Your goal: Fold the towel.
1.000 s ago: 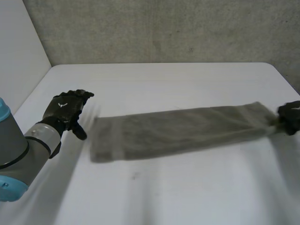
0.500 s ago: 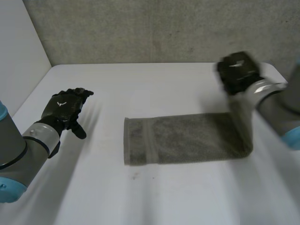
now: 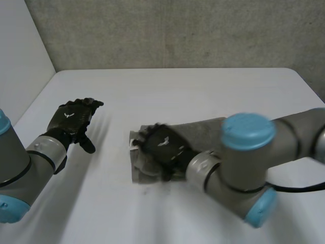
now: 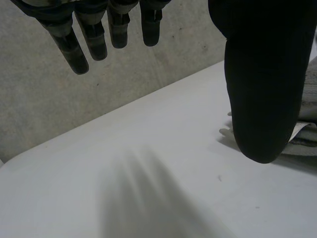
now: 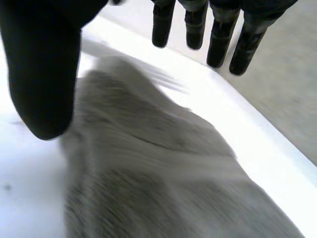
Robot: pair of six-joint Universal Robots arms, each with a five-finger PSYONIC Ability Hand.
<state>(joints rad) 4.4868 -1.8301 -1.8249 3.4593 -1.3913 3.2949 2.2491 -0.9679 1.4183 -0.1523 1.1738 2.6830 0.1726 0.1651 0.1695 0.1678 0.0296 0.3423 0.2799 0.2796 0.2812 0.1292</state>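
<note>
Centrally on the white counter [image 3: 177, 91] lies the grey towel [image 3: 203, 129], its left end beneath the right hand [image 3: 162, 147], whose fingers are straight and spread, gripping nothing. Further left, the left hand [image 3: 71, 119] hovers apart from the cloth, fingers extended.

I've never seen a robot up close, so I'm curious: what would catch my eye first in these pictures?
First, the big grey right arm slung across the white table, with its black right hand spread open over the left end of a grey towel. Off to the side, the left hand hovers open above bare table, apart from the towel.
</note>
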